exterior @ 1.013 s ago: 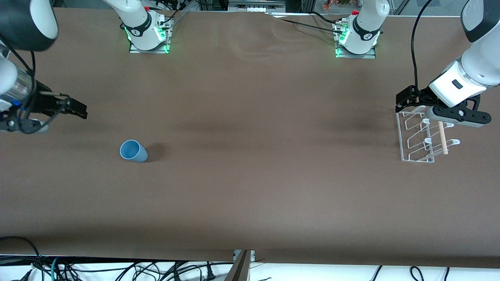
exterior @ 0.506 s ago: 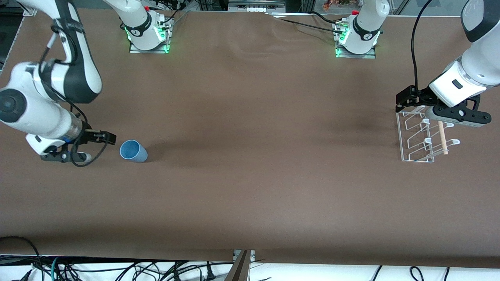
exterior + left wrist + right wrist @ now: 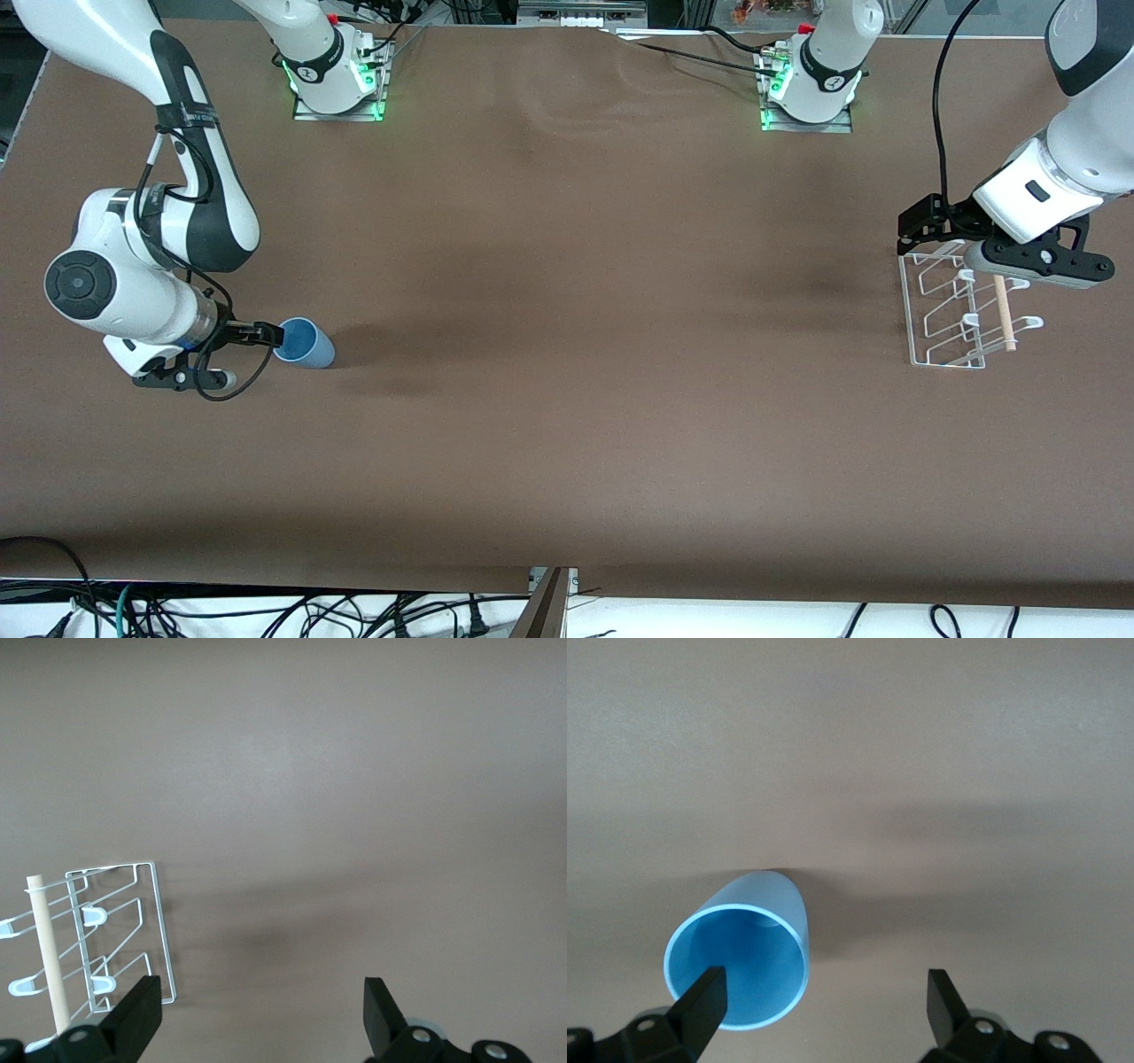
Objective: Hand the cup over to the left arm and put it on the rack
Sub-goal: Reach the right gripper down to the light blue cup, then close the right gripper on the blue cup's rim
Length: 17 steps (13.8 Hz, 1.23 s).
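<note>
The light-blue cup (image 3: 306, 344) sits on the brown table toward the right arm's end. In the right wrist view its open mouth (image 3: 737, 967) faces the camera. My right gripper (image 3: 268, 335) is open right at the cup's rim. In its wrist view (image 3: 824, 1003) one finger (image 3: 700, 1003) shows against the mouth and the other (image 3: 946, 1003) against bare table, so one side of the rim lies between them. My left gripper (image 3: 917, 226) waits open and empty over the white wire rack (image 3: 943, 310), which also shows in the left wrist view (image 3: 120, 930).
A light wooden dowel (image 3: 1004, 312) lies across the rack's top and also shows in the left wrist view (image 3: 46, 957). Both arm bases (image 3: 337, 80) (image 3: 808, 89) stand along the table edge farthest from the front camera. Cables hang below the nearest edge.
My right arm has swung down toward the cup, bringing its open gripper from well away to the cup's rim. The cup, the rack and the left arm have not moved.
</note>
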### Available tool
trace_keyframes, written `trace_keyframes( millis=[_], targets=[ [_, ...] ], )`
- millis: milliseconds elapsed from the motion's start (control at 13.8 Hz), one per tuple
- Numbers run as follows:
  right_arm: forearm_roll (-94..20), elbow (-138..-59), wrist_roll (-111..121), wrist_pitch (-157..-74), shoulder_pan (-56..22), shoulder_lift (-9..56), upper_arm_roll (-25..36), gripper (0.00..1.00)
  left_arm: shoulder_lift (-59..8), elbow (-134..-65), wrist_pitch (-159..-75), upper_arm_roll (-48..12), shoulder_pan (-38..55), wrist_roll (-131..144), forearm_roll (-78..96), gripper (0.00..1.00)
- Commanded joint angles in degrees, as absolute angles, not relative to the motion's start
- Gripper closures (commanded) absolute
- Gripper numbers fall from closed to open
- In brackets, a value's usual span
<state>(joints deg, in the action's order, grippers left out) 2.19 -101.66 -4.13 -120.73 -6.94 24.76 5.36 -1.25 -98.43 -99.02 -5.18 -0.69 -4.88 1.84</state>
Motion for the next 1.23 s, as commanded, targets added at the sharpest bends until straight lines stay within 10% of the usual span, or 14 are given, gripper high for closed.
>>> trace_keyframes(
  millis=[0,1013,1157],
  targets=[
    [1.76,-101.87,-4.39,-122.25,-6.06,26.10,4.48,0.00,-1.41,-97.21,-97.91,-5.10,-0.26,-4.13,0.35,0.00],
    [0.44,-103.27,-4.13,-125.15,-6.15,28.21,4.39,0.01,-1.49,-97.21,-97.91,-5.10,-0.26,-4.13,0.35,0.00],
    [0.35,-103.36,-4.13,-125.24,-6.15,28.30,4.39,0.33,-1.49,-97.21,-97.91,-5.18,-0.26,-4.13,0.35,0.00]
  ],
)
